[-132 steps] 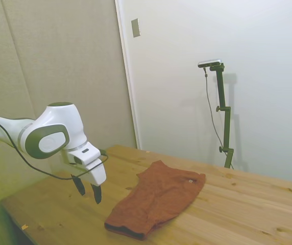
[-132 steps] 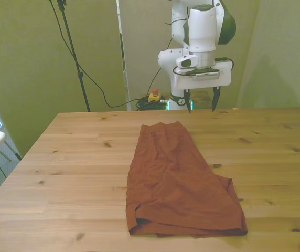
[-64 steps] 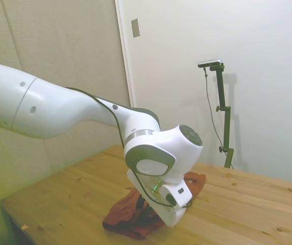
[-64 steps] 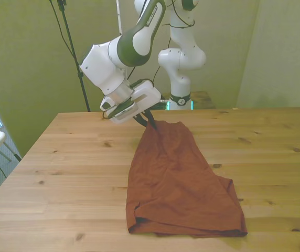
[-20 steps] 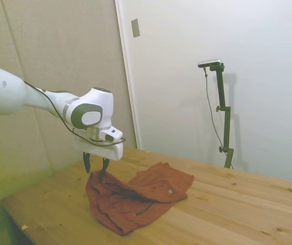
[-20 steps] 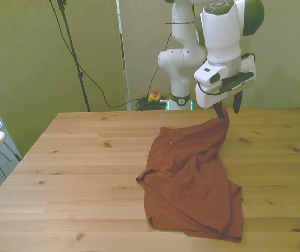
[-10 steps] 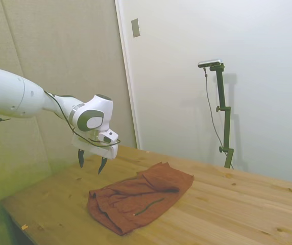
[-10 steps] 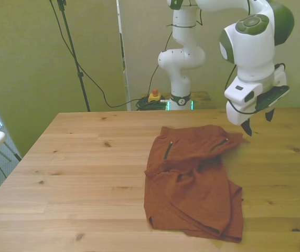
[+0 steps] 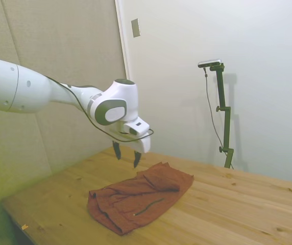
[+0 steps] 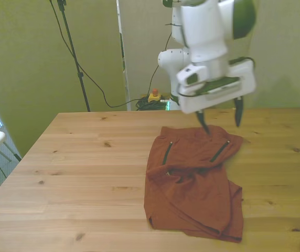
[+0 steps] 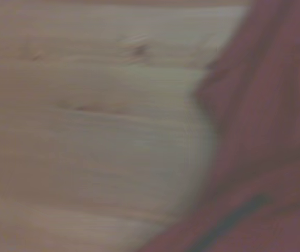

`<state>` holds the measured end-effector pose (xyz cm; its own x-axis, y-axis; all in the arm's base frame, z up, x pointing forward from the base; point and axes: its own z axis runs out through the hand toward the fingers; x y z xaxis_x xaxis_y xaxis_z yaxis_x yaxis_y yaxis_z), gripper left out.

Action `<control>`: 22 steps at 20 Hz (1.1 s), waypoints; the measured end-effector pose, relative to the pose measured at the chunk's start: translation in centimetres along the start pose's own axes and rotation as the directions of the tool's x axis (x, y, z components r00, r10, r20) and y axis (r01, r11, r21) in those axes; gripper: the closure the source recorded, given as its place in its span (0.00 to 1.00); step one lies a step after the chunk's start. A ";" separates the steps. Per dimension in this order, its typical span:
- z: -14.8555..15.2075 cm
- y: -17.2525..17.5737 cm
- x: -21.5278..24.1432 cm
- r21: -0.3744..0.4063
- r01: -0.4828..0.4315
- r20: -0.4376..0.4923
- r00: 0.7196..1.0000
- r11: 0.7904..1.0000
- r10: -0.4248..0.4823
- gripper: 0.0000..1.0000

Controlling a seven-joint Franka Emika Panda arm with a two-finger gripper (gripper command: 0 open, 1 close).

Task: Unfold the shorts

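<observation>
Shorts lie rumpled, rust-brown, two dark zip lines showing

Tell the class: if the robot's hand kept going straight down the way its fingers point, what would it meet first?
Most likely the shorts: the open hand hangs above their far edge, though depth is unclear.

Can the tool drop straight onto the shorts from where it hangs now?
Probably yes. The tool hangs open above the shorts' far edge, with nothing between them and bare table around.
</observation>
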<state>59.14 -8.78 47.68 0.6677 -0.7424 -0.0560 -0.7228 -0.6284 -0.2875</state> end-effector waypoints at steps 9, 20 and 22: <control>4.7 6.8 9.4 0.087 -0.412 -0.212 0.882 0.907 0.421 0.00; 8.7 4.3 10.0 0.109 -0.668 -0.269 0.693 0.736 0.669 1.00; 8.8 3.8 9.9 0.100 -0.667 -0.260 0.699 0.739 0.666 1.00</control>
<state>64.53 -16.48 37.62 -0.0612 -0.9980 0.0182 -0.9612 0.0540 -0.2705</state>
